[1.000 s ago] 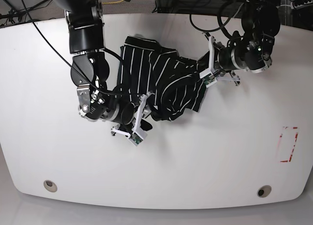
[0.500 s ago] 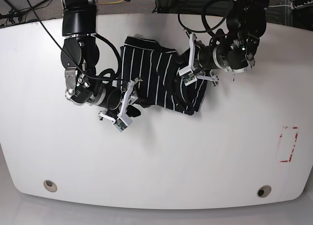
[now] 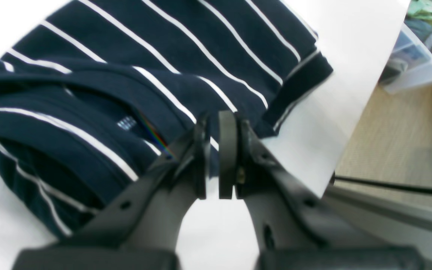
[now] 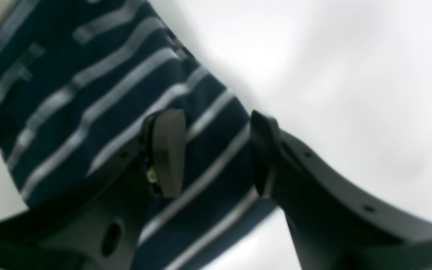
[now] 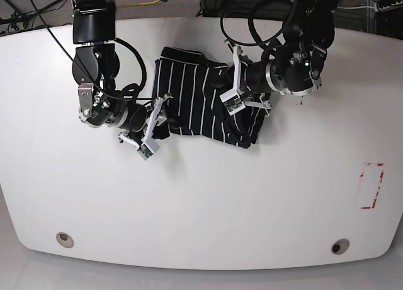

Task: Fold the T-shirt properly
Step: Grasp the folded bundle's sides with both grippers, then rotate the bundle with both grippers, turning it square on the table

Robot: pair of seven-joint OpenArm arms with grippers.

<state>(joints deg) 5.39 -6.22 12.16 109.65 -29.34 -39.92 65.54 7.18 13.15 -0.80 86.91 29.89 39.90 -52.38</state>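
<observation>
The T-shirt [image 5: 195, 98], dark with thin white stripes, lies bunched and partly folded at the back middle of the white table [image 5: 252, 195]. My left gripper [image 5: 230, 94] sits at the shirt's right part. In the left wrist view the left gripper [image 3: 216, 157] has its jaws nearly together, pinching an edge fold of the shirt [image 3: 126, 75]. My right gripper [image 5: 153, 127] is at the shirt's left lower edge. In the right wrist view the right gripper [image 4: 216, 150] is open, its fingers [image 4: 167, 150] spread just over striped fabric [image 4: 88, 93].
A red rectangle outline [image 5: 369, 186] is marked near the table's right edge. Two round holes [image 5: 63, 238] [image 5: 340, 246] sit near the front edge. Cables hang behind the table. A clear bin [image 3: 422, 45] stands on the floor past the table edge.
Both arms moved left in the base view. The left gripper carried the shirt's right part over onto the rest, making the bundle more compact. The right gripper moved up and left along the lower edge.
</observation>
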